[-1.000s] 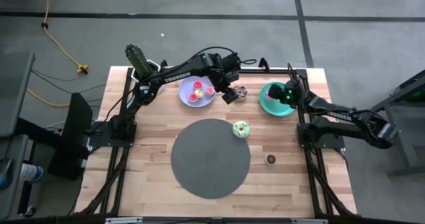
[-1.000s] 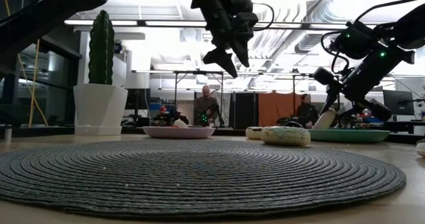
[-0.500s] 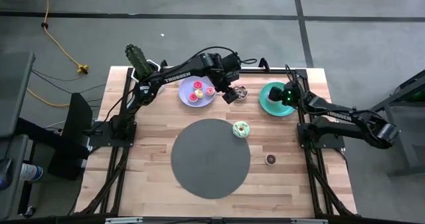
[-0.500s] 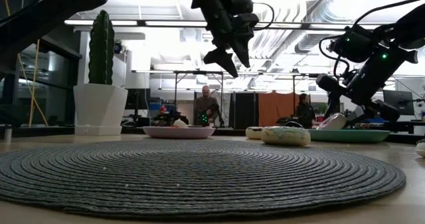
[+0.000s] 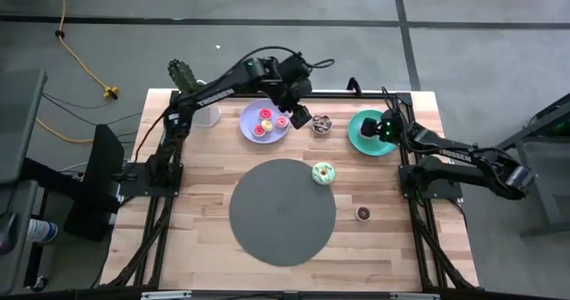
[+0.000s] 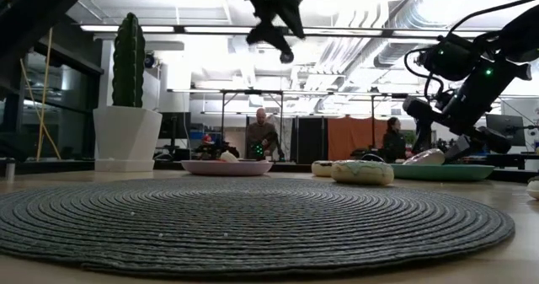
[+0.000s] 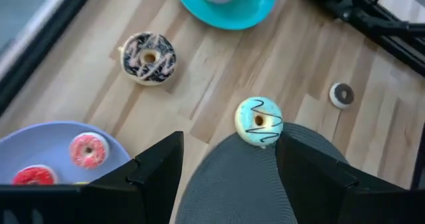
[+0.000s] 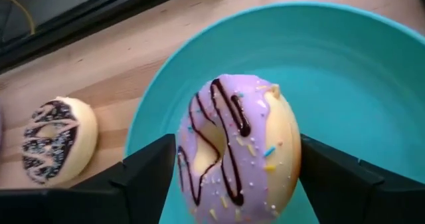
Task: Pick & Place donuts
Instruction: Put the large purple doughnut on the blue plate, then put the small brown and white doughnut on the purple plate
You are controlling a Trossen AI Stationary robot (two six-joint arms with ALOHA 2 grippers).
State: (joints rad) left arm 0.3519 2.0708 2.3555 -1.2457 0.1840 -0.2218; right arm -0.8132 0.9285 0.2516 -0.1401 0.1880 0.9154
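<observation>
A purple-iced donut (image 8: 232, 144) with chocolate drizzle lies tilted on the teal plate (image 8: 345, 71), its lower edge on the plate. My right gripper (image 5: 381, 129) hangs over it, open, one finger on either side of the donut. My left gripper (image 5: 299, 117) is open and holds nothing, high above the table between the lavender plate (image 5: 252, 126) and a chocolate drizzled donut (image 5: 321, 123). Pink (image 7: 88, 149) and red (image 7: 33, 176) donuts lie on the lavender plate. A green donut (image 5: 323, 173) sits at the mat's edge. A small brown donut (image 5: 363, 213) lies on the wood.
The big dark grey round mat (image 5: 282, 211) fills the table's middle. A cactus in a white pot (image 5: 185, 79) stands at the far left corner. People show in the room beyond the table in the low view.
My right gripper has opened and let go of the purple donut, which has tipped from upright down onto the teal plate. My left gripper has risen.
</observation>
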